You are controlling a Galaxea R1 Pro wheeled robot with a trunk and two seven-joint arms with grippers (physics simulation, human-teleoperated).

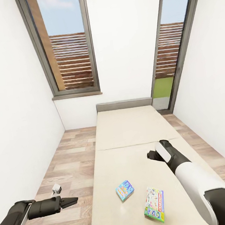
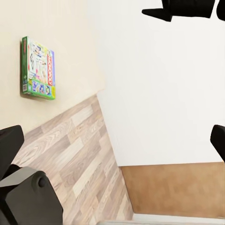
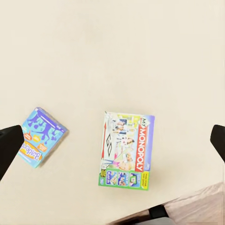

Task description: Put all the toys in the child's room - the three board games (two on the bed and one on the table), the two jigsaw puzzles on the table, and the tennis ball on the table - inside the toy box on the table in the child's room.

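Setting: a narrow white-walled room with a wood-plank floor point(image 1: 66, 156) and two tall windows; the robot faces a beige bed point(image 1: 129, 135) lengthwise.
Green-edged board game: a Monopoly box point(image 1: 154, 199) lies flat on the near end of the bed, about midway between the bed's left and right edges as the head view has it; the right wrist view shows its printed lid face up point(image 3: 126, 150).
Light blue board game: a smaller box with orange-yellow lettering point(image 1: 125, 190) lies flat just beside the Monopoly box, apart from it, nearer the left edge of the mattress; also seen from the right wrist point(image 3: 41, 137).
Right claw: point(image 1: 153, 155) held above the mattress, beyond both boxes and touching neither. In the right wrist view its two dark fingertips point(image 3: 9, 145) stand wide apart at opposite edges, so it is spread and carries nothing.
Left claw: point(image 1: 71, 201) held out over the floor beside the bed, low and to the left. Its fingertips point(image 2: 10, 145) also stand far apart in the left wrist view; spread, carrying nothing.
Done so far: nothing can be judged as stowed from here; both bed games are untouched on the mattress.
Left to do: pick up both bed games and carry them to the toy box, then deal with the table's items, whose condition cannot be told here.
Likely step in hand: positioning the right arm over the bed for a first pick.
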